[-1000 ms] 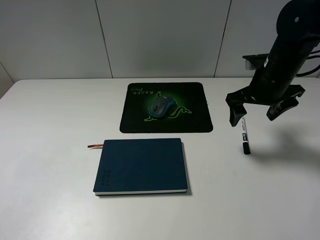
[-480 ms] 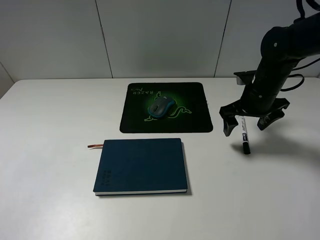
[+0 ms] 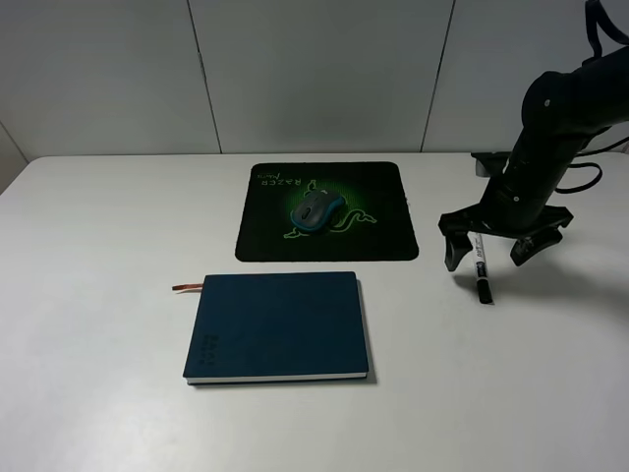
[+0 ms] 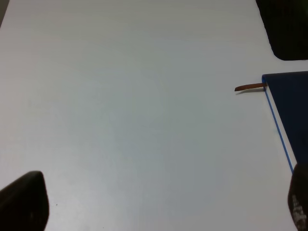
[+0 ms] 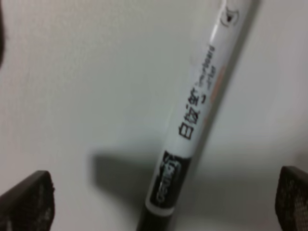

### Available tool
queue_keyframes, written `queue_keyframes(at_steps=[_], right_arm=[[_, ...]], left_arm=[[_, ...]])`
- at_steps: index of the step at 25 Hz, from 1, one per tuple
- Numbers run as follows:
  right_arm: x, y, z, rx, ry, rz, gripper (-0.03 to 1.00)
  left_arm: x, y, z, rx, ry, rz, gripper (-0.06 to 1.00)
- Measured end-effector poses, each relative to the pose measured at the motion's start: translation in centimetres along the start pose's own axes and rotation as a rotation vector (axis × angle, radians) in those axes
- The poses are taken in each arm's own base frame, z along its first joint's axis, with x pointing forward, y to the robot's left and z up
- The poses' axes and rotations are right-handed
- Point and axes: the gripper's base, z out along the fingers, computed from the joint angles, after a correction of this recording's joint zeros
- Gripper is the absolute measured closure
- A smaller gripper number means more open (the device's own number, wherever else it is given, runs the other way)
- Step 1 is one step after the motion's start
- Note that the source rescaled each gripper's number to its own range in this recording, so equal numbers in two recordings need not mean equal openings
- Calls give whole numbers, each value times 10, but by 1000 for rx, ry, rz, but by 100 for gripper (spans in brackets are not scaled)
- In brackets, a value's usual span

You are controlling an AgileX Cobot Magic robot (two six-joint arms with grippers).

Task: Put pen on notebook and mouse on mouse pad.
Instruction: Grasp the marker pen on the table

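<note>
Over the last second the right hand has dropped lower and now straddles the pen, its jaws spread wide, gripping nothing yet. That sets up the pick. The pen lies on the bench, right of the mouse pad and well apart from the notebook. The mouse already sits on the mouse pad. The left hand hangs open over bare bench. One pen, one notebook, one mouse, one mouse pad, two hands.
</note>
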Motion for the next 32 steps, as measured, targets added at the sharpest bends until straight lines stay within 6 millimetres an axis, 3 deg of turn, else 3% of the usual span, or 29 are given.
queue_keyframes(at_steps=[9, 17, 25, 30, 32], right_arm=[[-2, -1, 20, 4, 14, 0, -3], [-2, -1, 22, 8, 18, -2, 1], [-2, -1, 23, 11, 21, -5, 52], [-2, -1, 24, 12, 23, -4, 91], [-2, -1, 24, 12, 22, -4, 97]], left_arm=[[0, 0, 0, 0, 0, 0, -5], [0, 0, 0, 0, 0, 0, -5], [0, 0, 0, 0, 0, 0, -5], [0, 0, 0, 0, 0, 0, -5], [0, 0, 0, 0, 0, 0, -6]])
